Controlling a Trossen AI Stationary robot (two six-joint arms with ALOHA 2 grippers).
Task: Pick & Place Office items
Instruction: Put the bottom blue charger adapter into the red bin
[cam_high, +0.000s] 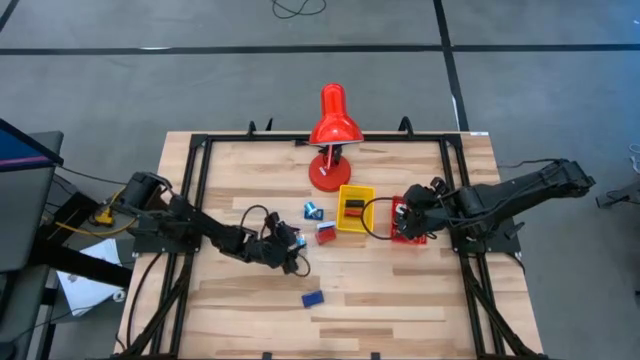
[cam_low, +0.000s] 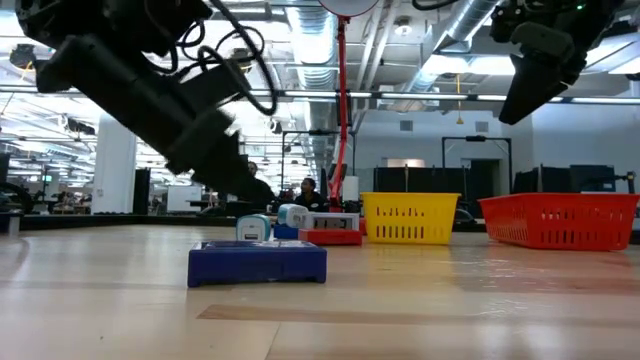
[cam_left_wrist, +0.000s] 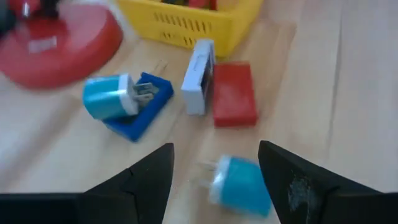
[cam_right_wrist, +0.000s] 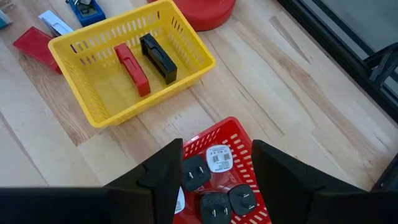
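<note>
Blue plug (cam_left_wrist: 239, 183) is lying on the wooden table (cam_high: 400, 300) between the spread fingers of the left gripper (cam_left_wrist: 214, 180), ungripped, near a red block (cam_left_wrist: 233, 94) and another blue plug (cam_left_wrist: 109, 98). Right gripper (cam_right_wrist: 214, 171) is hovering open over the red tray (cam_right_wrist: 239, 134) holding black and white plugs (cam_right_wrist: 217, 158).

The pale wooden plank desk (cam_high: 400, 310) carries a big red desk lamp (cam_high: 331, 128) on a round base near its far edge. Just in front stands a yellow plastic basket tray (cam_high: 355, 208), with a red plastic basket tray (cam_high: 409, 221) beside it (well apart from the lone piece). A flat red block (cam_high: 326, 232), a blue-and-white plug (cam_high: 313, 210) and a flat blue block (cam_high: 312, 298) lie on the wood.
</note>
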